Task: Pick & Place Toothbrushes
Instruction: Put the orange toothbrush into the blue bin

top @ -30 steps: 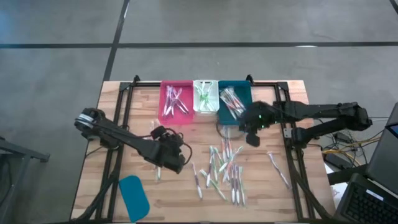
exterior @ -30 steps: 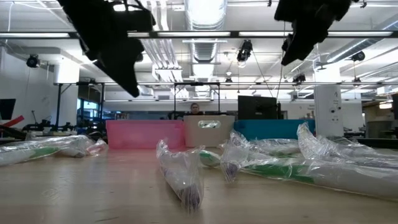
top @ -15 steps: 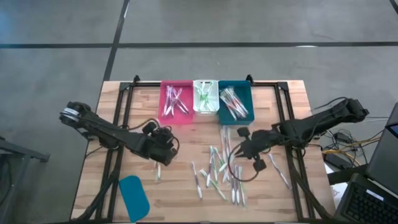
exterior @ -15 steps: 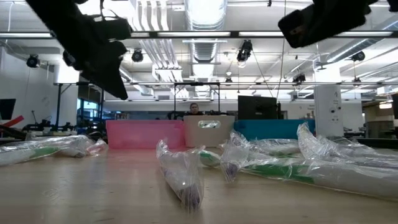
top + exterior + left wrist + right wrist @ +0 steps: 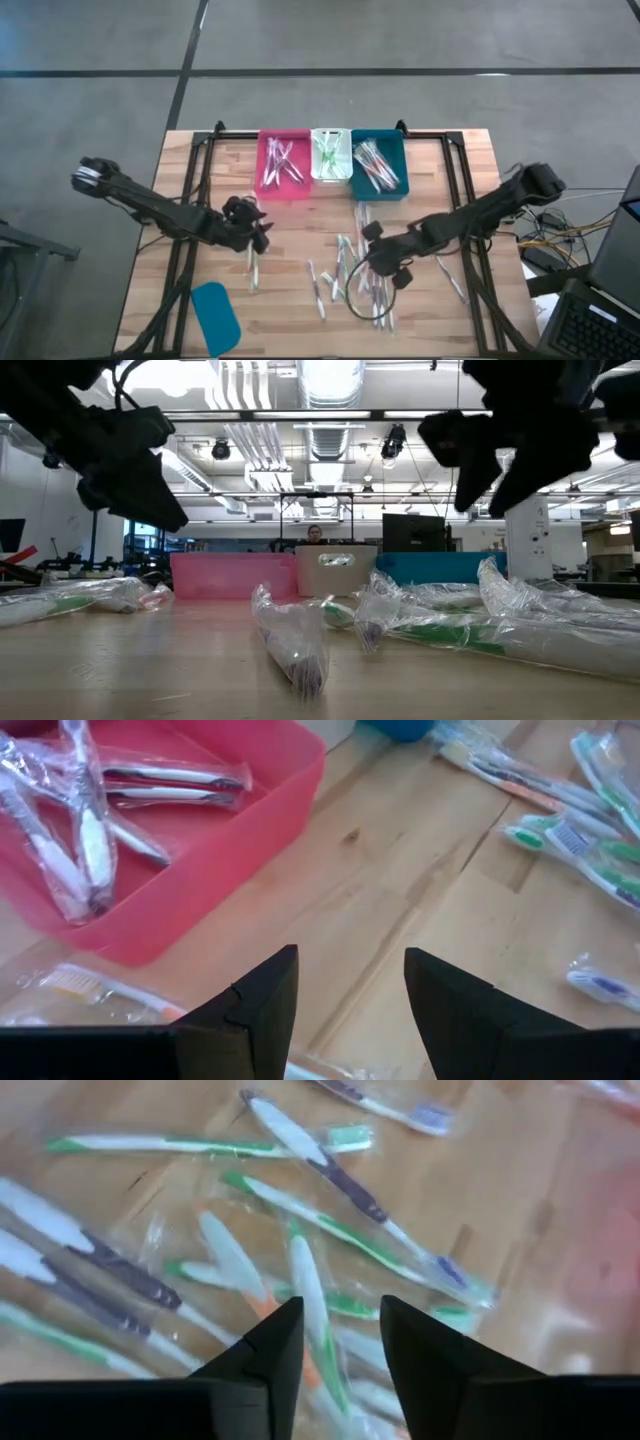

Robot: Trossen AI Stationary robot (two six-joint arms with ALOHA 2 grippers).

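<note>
Several wrapped toothbrushes (image 5: pixel 360 275) lie loose on the wooden table's middle, and more lie in the pink bin (image 5: pixel 283 165), the white bin (image 5: pixel 329 155) and the teal bin (image 5: pixel 378 165) at the far edge. My right gripper (image 5: pixel 375 255) hangs open over the loose toothbrushes (image 5: pixel 300 1280), pointing down at a slant, with nothing between its fingers. My left gripper (image 5: pixel 250 235) stands open above bare wood near the pink bin (image 5: pixel 150 820). A few wrapped toothbrushes lie on the table just beside it.
A flat teal lid (image 5: pixel 215 315) lies at the near left. A single toothbrush (image 5: pixel 252 270) lies just left of the pile and another (image 5: pixel 448 270) to its right. Black frame rails (image 5: pixel 190 200) run along both table sides. Bare wood (image 5: pixel 290 230) shows between the bins and the pile.
My right gripper has swung from beside the teal bin toward the table's near edge and left, sinking over the loose toothbrushes and rolling about its pointing line. My left gripper has drawn back toward the table's left edge and sunk a little. No toothbrush has moved.
</note>
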